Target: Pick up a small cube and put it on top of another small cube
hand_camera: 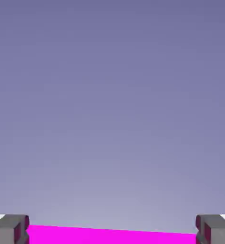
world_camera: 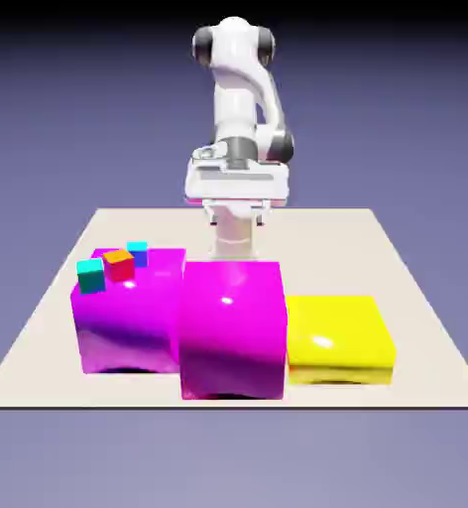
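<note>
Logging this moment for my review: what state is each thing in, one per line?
Gripper: open, holding nothing.
Teal cube: on the left magenta block, not stacked.
Red cube: on the same block, not stacked.
Blue cube: on the same block, not stacked.
Middle magenta block: bare top.
Yellow block: bare top.

Two magenta blocks (world_camera: 231,322) and a yellow block (world_camera: 337,337) on the table (world_camera: 397,258).

We see a plain blue-violet backdrop (world_camera: 407,89), darkest toward twelve o'clock. A pale beige table (world_camera: 397,258) fills the middle, evenly lit.
</note>
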Robot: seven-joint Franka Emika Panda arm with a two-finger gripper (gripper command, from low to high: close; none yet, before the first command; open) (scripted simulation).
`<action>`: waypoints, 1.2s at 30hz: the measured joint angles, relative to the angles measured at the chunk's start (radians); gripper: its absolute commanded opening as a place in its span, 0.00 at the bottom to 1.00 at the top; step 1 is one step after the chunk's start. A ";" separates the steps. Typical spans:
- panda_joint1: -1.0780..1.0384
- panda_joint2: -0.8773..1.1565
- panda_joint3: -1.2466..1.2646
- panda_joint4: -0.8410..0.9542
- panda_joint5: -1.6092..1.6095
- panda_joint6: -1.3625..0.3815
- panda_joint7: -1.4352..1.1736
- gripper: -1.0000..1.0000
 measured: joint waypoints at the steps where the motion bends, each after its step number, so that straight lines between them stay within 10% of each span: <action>1: 0.000 -0.015 0.010 0.031 -0.033 -0.043 0.020 0.50; 28: -0.843 0.425 -0.179 0.371 0.010 -1.218 -0.043 0.50; 36: -1.132 0.709 -0.322 0.234 0.318 -1.286 -0.224 0.50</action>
